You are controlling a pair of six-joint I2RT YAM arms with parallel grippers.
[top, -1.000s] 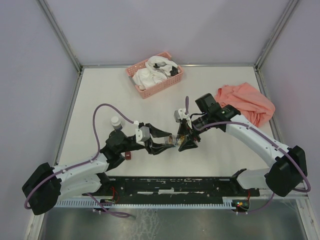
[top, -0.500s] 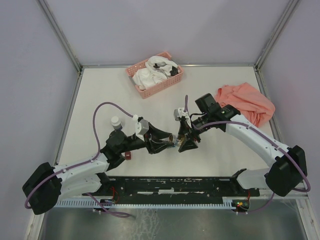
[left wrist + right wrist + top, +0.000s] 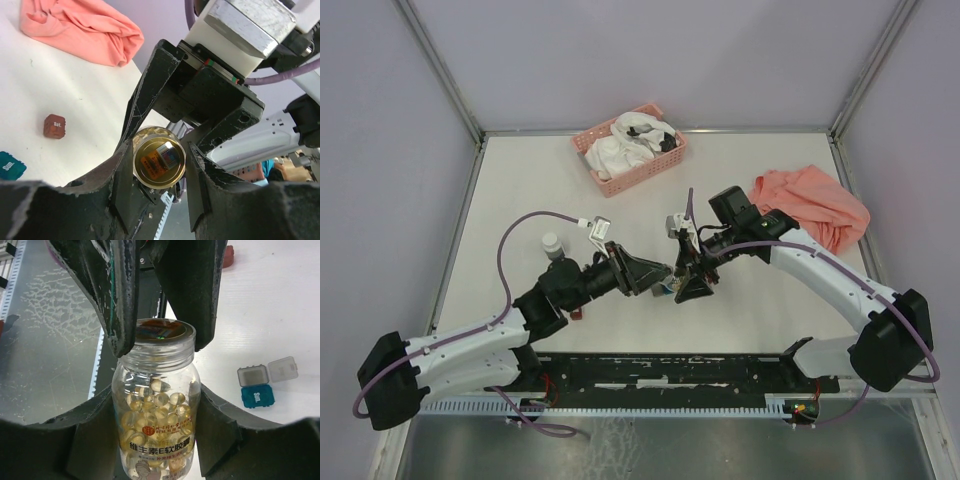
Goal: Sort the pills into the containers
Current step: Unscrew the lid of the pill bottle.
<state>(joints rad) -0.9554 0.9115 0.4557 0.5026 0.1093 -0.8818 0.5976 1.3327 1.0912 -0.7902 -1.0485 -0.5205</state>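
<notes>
Around jar, left tool facing right tool

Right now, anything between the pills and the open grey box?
Yes. The pills sit inside the jar, which the right gripper holds; the left gripper clamps its neck. Whether the mouth is sealed is unclear. The grey box stands open.

Overhead from behind, wrist views close, sharing jar of pills
</notes>
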